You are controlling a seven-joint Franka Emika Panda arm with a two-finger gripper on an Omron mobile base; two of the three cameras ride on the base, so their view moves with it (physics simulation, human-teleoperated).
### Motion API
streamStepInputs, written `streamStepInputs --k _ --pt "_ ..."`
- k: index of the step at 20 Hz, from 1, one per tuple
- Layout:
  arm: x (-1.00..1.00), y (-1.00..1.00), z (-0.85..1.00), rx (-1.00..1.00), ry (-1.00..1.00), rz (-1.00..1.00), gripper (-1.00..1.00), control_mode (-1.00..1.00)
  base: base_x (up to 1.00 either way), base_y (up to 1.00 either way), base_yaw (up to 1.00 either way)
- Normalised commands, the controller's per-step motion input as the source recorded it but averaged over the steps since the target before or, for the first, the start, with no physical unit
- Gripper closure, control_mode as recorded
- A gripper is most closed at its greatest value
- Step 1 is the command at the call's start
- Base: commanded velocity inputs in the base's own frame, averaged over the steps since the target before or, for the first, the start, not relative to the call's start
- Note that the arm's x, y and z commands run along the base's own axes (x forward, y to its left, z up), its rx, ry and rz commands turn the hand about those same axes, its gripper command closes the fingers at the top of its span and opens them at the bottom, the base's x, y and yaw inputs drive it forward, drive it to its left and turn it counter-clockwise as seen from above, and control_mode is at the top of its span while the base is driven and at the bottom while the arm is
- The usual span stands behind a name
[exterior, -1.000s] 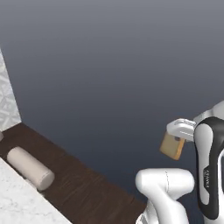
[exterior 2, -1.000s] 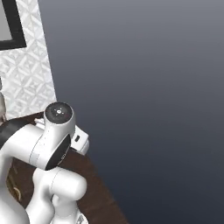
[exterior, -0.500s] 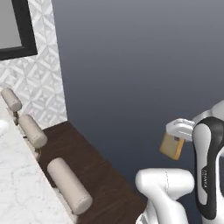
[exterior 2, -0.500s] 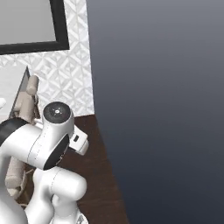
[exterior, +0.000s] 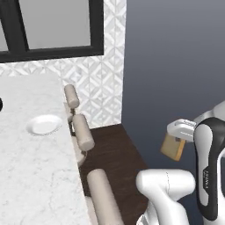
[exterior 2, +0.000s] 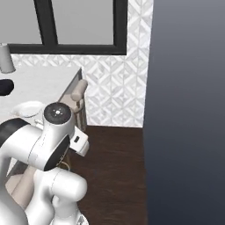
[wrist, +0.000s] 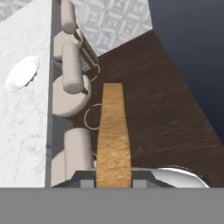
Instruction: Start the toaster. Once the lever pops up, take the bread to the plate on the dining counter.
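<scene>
carrying step: my gripper (wrist: pixel 113 177) clamped on bread (wrist: pixel 113 135), over floor beside stools. plate (exterior: pixel 44 125) on counter (exterior: pixel 30 176) well apart; next, reach over, lower flat.

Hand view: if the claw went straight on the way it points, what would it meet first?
Probably the dark wood floor beside the stools, short of the dining counter; depth is unclear. The claw grips the bread edge-on.

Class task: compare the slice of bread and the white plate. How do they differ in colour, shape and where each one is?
The bread is tan with a brown crust; the plate is white. The bread is a squarish slice, the plate round. The bread is clamped in the gripper above the dark floor; the plate lies flat on the dining counter. Both are thin.
</scene>
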Motion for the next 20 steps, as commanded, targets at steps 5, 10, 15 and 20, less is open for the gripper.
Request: streamStepInputs --k 5,10,15,20 --pt "0.0 0.0 0.0 0.0 0.0 0.0 1.0 1.0 0.5 -0.3 0.54" --pt "0.0 0.0 0.0 0.0 0.0 0.0 1.0 1.0 0.42 -0.31 0.53" --pt "0.0 0.0 0.0 0.0 0.0 0.0 1.0 1.0 0.48 -0.3 0.54" --pt "0.0 0.0 0.0 0.0 0.0 0.0 1.0 1.0 0.37 -0.52 0.52"
